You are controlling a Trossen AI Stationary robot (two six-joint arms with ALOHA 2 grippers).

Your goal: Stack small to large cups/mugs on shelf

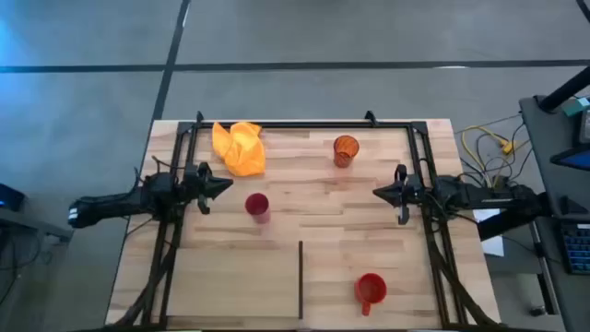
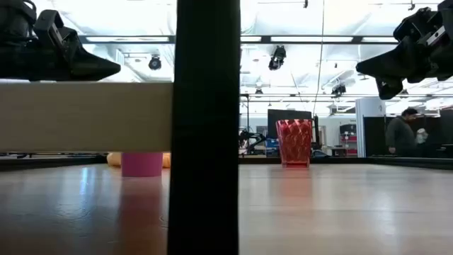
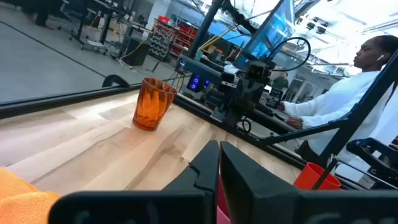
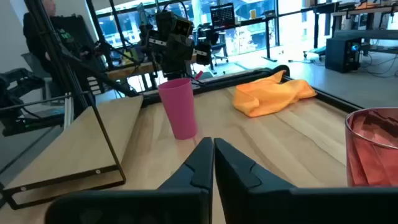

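The small magenta cup (image 1: 257, 205) stands upright on the table left of centre; it also shows in the right wrist view (image 4: 179, 107). The orange patterned tumbler (image 1: 346, 149) stands upright at the far middle, and also shows in the left wrist view (image 3: 153, 103). The red mug with handle (image 1: 371, 290) stands near the front edge, right of the shelf (image 1: 300, 277). My left gripper (image 1: 224, 187) is shut and empty, above the table just left of the magenta cup. My right gripper (image 1: 378, 192) is shut and empty, above the table at the right.
A yellow-orange cloth (image 1: 240, 148) lies crumpled at the far left. The shelf shows in the low view as a dark post (image 2: 207, 127) with a wooden board (image 2: 85, 117). A dark frame (image 1: 304, 124) runs round the table. People (image 3: 348, 93) are beyond the table.
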